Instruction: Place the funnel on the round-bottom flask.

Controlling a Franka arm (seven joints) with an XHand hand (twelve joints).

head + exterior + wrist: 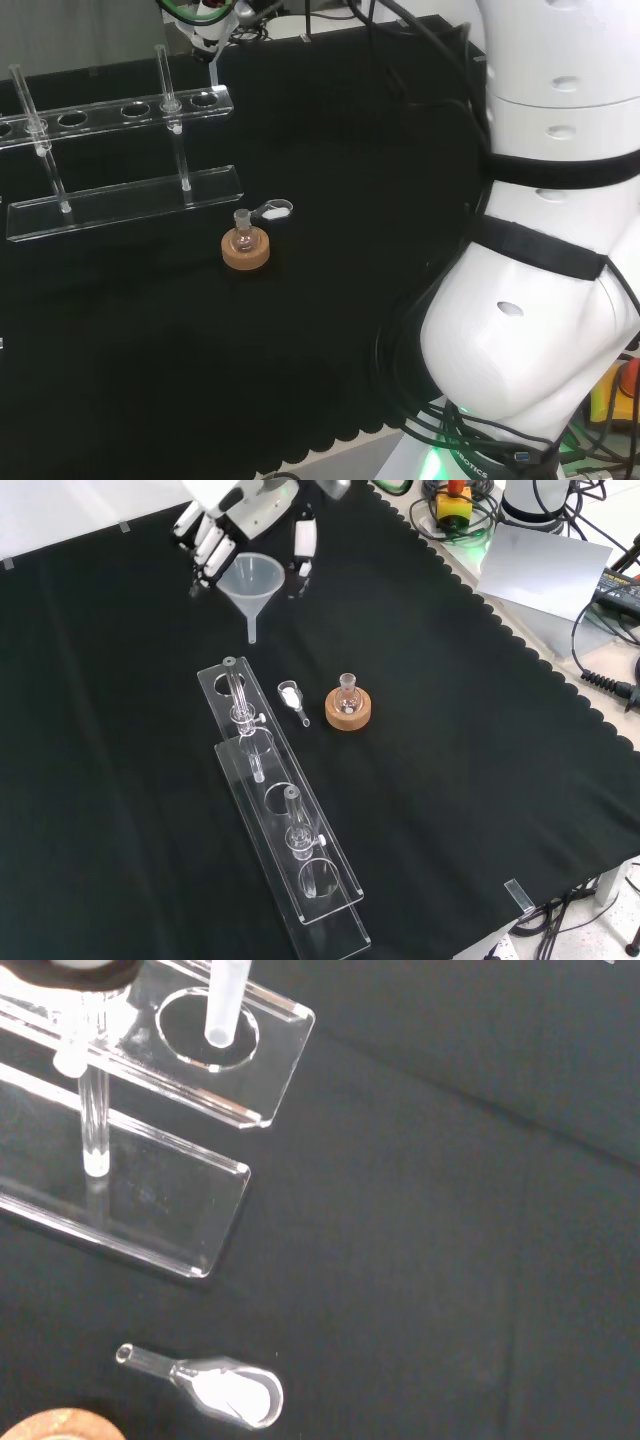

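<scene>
In the front view the hand (243,510) hangs at the top of the cloth, fingers and thumb closed on the rim of a translucent funnel (250,580) whose stem points down. The small round-bottom flask (348,693) stands upright on a cork ring (349,712) near the cloth's middle, well below and right of the funnel. The head view shows the flask (243,238) on its cork ring (246,256), with the hand (205,18) far behind it at the top edge. The wrist view looks past the funnel's stem (225,1000), with an edge of the cork ring (55,1428) showing.
A clear test-tube rack (285,825) with glass tubes lies left of the flask in the front view, its far end just under the funnel stem. A small glass scoop (293,697) with white powder lies between rack and cork ring. The arm's white links (545,250) stand at the head view's right.
</scene>
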